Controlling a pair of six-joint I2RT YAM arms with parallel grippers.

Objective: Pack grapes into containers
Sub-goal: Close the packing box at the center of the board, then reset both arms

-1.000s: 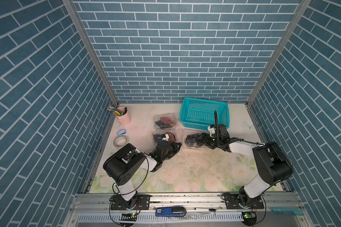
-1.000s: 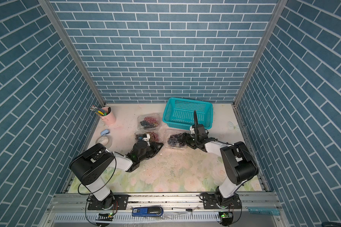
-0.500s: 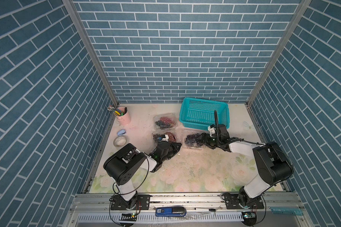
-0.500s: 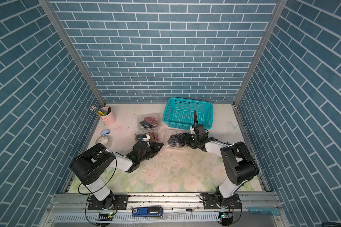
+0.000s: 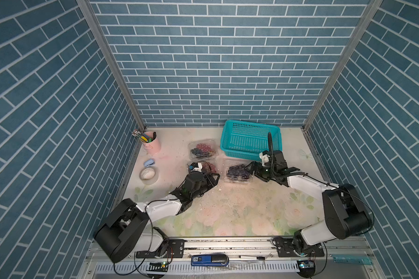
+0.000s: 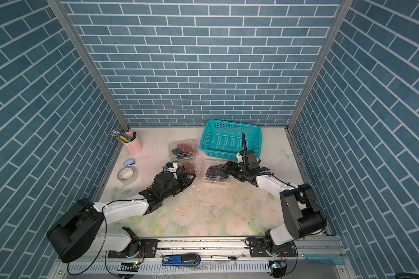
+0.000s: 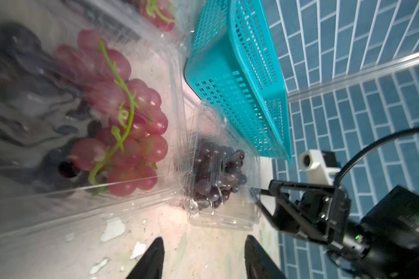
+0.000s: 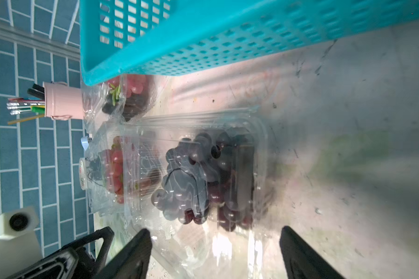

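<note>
Three clear containers hold grapes. The back container [image 5: 202, 150] has red and dark grapes. The middle container [image 7: 58, 198] holds red grapes [image 7: 131, 125] on a green stem and is partly hidden under my left arm in both top views. The right-hand container [image 5: 237, 173] [image 8: 259, 135] holds dark grapes [image 8: 194, 178] under a clear lid. My left gripper [image 7: 203, 241] [image 5: 213, 180] is open over bare table beside the middle container, gripping nothing. My right gripper [image 8: 214, 234] [image 5: 249, 170] stands open, fingers either side of that container's near end.
A teal perforated basket [image 5: 249, 141] stands just behind the right-hand container. At the left are a pink cup of pens [image 5: 151, 142], a small blue item [image 5: 149, 163] and a tape roll [image 5: 148, 174]. Pale scraps [image 7: 113, 228] litter the floral tabletop.
My left gripper's fingers have parted from shut to open. My right gripper's fingers stand slightly wider. Both arms have shifted, the left one most.
</note>
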